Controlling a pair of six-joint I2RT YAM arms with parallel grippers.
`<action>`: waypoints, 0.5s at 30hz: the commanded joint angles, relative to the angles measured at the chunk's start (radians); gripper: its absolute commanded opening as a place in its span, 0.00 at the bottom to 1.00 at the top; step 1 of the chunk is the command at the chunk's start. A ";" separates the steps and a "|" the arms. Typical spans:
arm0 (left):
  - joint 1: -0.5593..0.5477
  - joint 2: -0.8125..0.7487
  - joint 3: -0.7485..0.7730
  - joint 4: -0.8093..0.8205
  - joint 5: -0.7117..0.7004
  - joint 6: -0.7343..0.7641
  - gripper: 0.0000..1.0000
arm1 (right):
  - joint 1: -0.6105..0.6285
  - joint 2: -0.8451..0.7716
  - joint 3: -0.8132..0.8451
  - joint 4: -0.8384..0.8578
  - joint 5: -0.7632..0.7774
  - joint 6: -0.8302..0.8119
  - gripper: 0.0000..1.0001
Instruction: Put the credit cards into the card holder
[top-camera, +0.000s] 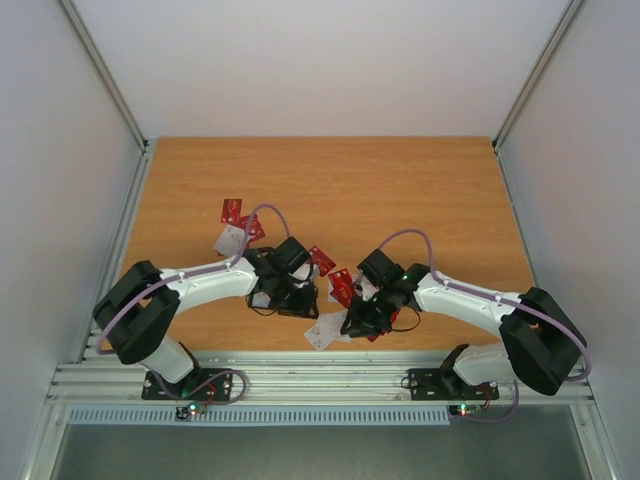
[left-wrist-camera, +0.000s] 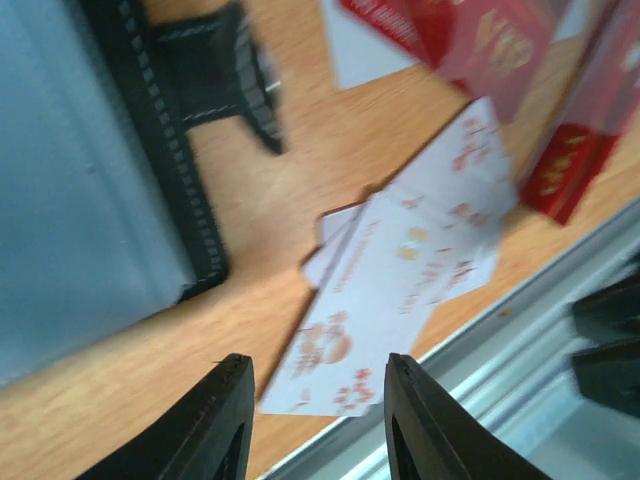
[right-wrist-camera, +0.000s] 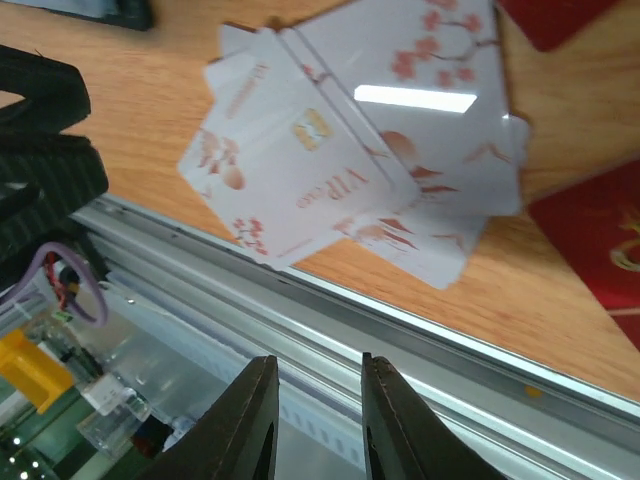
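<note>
Several white credit cards (left-wrist-camera: 400, 285) with red marks lie fanned near the table's front edge, just ahead of my open, empty left gripper (left-wrist-camera: 318, 375). They also show in the right wrist view (right-wrist-camera: 330, 170) and the top view (top-camera: 325, 334). The card holder (left-wrist-camera: 80, 190) lies open at the left, grey-blue inside with a black rim. Red cards (left-wrist-camera: 480, 40) lie beyond the white ones. My right gripper (right-wrist-camera: 318, 372) is open and empty, over the table at the right end of the white cards. In the top view, the left gripper (top-camera: 300, 303) and right gripper (top-camera: 357, 323) flank the pile.
More red cards (top-camera: 232, 210) and a white card (top-camera: 231, 239) lie behind the left arm. Another red card (right-wrist-camera: 590, 235) lies right of the white pile. The aluminium rail (right-wrist-camera: 400, 330) runs along the table's front edge. The left arm's black body (right-wrist-camera: 40, 130) is close by.
</note>
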 joint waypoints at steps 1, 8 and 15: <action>0.003 0.069 0.000 -0.083 -0.042 0.105 0.40 | 0.002 0.007 0.001 -0.074 0.041 0.015 0.25; -0.008 0.158 0.019 -0.057 0.026 0.118 0.43 | 0.039 0.034 -0.064 0.047 -0.006 0.093 0.29; -0.061 0.161 0.008 -0.071 0.064 0.087 0.42 | 0.096 0.054 -0.104 0.135 -0.021 0.154 0.31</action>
